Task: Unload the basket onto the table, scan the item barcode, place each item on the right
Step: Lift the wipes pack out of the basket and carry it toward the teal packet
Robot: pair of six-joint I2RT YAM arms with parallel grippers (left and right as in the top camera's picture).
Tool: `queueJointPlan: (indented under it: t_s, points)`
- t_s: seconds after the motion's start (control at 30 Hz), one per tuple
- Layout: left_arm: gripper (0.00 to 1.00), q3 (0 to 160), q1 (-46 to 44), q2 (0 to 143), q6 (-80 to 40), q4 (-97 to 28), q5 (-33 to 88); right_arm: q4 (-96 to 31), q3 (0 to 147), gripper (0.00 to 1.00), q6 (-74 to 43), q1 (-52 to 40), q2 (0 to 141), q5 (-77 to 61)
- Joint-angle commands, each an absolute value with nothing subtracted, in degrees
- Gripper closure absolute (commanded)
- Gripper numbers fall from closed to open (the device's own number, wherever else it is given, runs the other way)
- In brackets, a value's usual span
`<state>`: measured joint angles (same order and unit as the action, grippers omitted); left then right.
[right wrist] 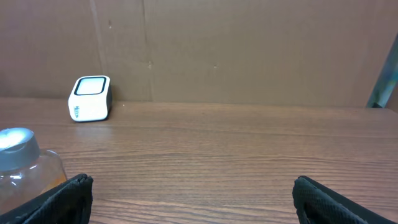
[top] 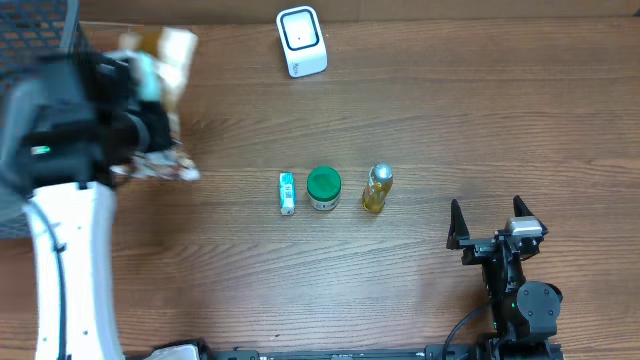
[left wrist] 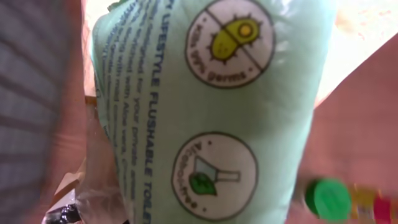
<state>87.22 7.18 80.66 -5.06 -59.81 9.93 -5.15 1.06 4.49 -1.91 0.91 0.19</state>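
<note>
A pale green pack of flushable wipes [left wrist: 211, 106] fills the left wrist view, with blue print and round icons on it. From overhead the pack [top: 149, 76] shows as a light patch at the tip of my left gripper [top: 150, 100], which is shut on it at the far left of the table; the fingers are hidden. The white scanner [top: 301, 40] stands at the back centre, and the right wrist view has the scanner [right wrist: 90, 98] at its left. My right gripper [top: 490, 225] rests open at the front right, its fingertips [right wrist: 68, 193] wide apart with nothing between them.
A small teal tube [top: 287, 192], a green-lidded jar [top: 323, 188] and a bottle of yellow liquid [top: 377, 188] stand in a row mid-table. Bagged goods [top: 170, 55] are held up in the left gripper. A dark basket [top: 30, 30] sits at the far-left corner.
</note>
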Motion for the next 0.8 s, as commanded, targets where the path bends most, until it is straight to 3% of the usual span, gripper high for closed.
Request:
queueJointPlan:
  t_s: [0.0, 0.2, 0.37, 0.77]
  points:
    - [0.84, 78.67, 0.89, 79.88, -9.47, -55.90, 7.62, -4.84, 0.45, 0.00, 4.56, -1.91, 0.82, -0.14]
    - [0.83, 65.04, -8.75, 81.41, -15.20, -46.44, -3.66, -4.84, 0.45, 0.00, 4.56, -1.91, 0.82, -0.14]
    - [0.83, 58.04, -13.93, 84.23, -21.15, -38.15, -5.13, -4.84, 0.45, 0.00, 4.56, -1.91, 0.82, -0.14]
    - [0.81, 56.10, -16.64, 96.25, -25.36, -35.16, -9.63, -4.84, 0.45, 0.00, 4.56, -1.91, 0.82, -0.14]
